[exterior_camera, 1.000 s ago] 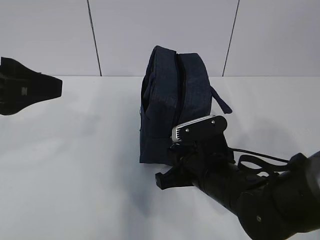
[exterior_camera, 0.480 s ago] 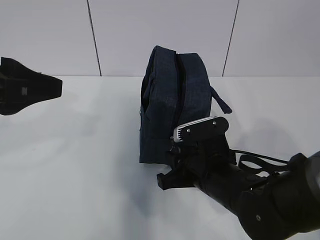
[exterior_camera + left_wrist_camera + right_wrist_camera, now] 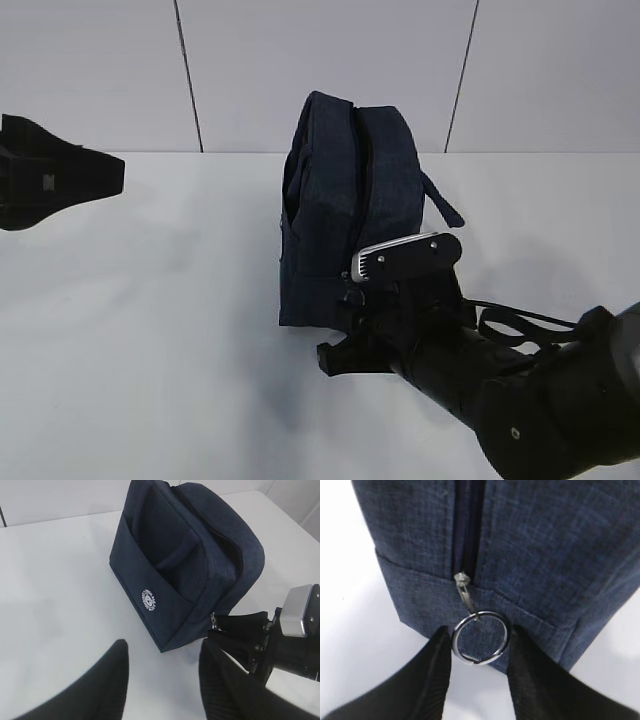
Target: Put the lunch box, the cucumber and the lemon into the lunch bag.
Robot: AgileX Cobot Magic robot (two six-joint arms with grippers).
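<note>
Moved: right arm crept slightly toward 4 o'clock since the earlier frame; bag unchanged.
Left end effector (image 3: 160, 680): released, empty, parked at 9 o'clock, well apart from the lunch bag (image 3: 345, 215).
Lunch bag: upright mid-table (image 3: 150, 330), zipper looks closed.
Ring pull (image 3: 480, 637): at the bag's near lower end, zipper axis running 12–6.
Right end effector (image 3: 480, 655): nearer arm, fingers released, straddling the ring without clamping it.

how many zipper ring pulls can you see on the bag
1: the silver ring pull hangs at the lunch bag's lower end, between the right gripper's fingers. Others may be hidden.
</note>
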